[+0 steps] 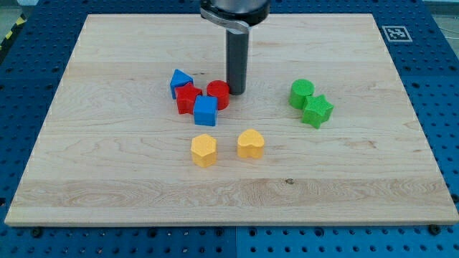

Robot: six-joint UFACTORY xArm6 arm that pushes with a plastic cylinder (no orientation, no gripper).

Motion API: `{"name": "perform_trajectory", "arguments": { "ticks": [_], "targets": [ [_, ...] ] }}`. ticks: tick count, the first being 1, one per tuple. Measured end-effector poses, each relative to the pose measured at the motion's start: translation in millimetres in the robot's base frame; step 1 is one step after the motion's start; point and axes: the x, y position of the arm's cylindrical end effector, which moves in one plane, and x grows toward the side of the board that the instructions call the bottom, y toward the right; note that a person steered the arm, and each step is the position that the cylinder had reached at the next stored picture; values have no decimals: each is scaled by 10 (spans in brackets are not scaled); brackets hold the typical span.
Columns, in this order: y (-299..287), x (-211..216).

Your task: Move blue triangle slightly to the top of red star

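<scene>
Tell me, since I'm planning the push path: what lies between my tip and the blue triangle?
In the camera view, the red cylinder and red star lie between my tip and the blue triangle.

One raised view, angled down, whole board (86,186)

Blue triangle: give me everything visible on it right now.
The blue triangle is a small, solid-looking wedge block in matte blue. It lies on the wooden board at the upper left end of the central cluster. Its lower right side looks pressed against the red star. My tip is off to its right, beside the red cylinder, not touching the triangle.
</scene>
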Motion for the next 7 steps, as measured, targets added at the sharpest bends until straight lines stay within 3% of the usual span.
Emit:
{"name": "perform_trajectory", "arguments": {
  "ticks": [2, 4, 7],
  "targets": [
    [-277, -565],
    [-1199, -571],
    [-1363, -244]
  ]
}}
